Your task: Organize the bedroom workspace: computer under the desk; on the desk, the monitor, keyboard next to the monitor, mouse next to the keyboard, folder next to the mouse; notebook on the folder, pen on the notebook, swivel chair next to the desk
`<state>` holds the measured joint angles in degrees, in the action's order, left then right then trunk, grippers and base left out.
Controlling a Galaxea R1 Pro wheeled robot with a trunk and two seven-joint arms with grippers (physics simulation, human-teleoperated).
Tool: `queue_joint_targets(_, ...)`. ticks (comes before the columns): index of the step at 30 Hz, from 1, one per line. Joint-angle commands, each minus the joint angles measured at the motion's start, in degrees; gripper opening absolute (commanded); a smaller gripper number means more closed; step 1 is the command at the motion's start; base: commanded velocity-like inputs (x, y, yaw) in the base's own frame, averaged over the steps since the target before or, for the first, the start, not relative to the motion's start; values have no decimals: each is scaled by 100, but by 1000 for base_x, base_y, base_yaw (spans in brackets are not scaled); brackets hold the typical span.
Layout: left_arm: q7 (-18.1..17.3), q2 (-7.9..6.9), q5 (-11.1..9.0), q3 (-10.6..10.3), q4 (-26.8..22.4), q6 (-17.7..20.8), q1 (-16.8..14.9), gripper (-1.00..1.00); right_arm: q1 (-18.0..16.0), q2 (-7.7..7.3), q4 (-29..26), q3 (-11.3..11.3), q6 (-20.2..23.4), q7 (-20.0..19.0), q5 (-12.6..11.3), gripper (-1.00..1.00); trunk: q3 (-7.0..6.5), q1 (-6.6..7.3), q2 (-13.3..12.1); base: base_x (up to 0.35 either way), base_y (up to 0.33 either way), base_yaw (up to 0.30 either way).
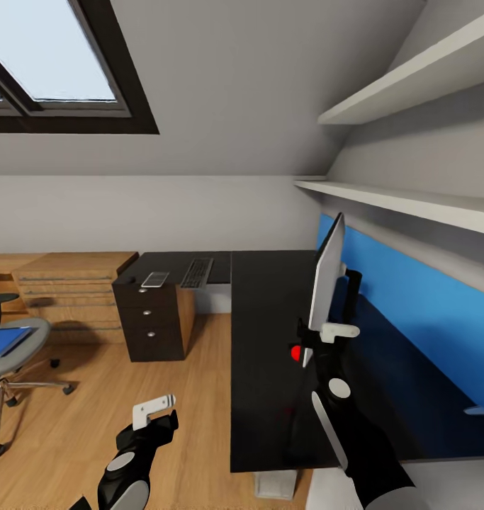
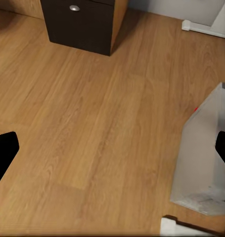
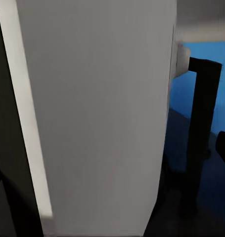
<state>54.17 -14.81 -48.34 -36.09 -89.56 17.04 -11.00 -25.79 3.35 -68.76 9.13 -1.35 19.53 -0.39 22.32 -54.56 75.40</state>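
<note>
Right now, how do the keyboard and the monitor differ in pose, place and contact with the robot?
The keyboard lies flat; the monitor stands upright, seen edge-on. The keyboard sits on the far wing of the desk above the drawer unit, untouched; the monitor stands near the blue wall panel with the right gripper at its lower edge. Both are on the black desk.

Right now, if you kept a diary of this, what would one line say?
right gripper: open, at monitor's lower edge, above desk | left gripper: open, over floor | keyboard: on desk | folder: on swivel chair
</note>
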Motion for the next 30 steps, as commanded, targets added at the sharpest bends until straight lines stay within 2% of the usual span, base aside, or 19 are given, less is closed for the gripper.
queue_joint_targets(1,40,-5,-18,-12,-9,28,-8,100,-5,-1,4,10,-14,33,-5,100,7,1,4,-152,-140,0)
queue_joint_targets(17,42,-5,-7,-8,-8,28,-8,100,-5,-1,2,10,-14,33,-5,100,7,1,4,-203,-210,0)
queue_joint_targets(30,41,-13,-25,14,-8,21,-8,100,-5,1,-15,18,-14,33,-5,100,7,1,4,-13,0,0)
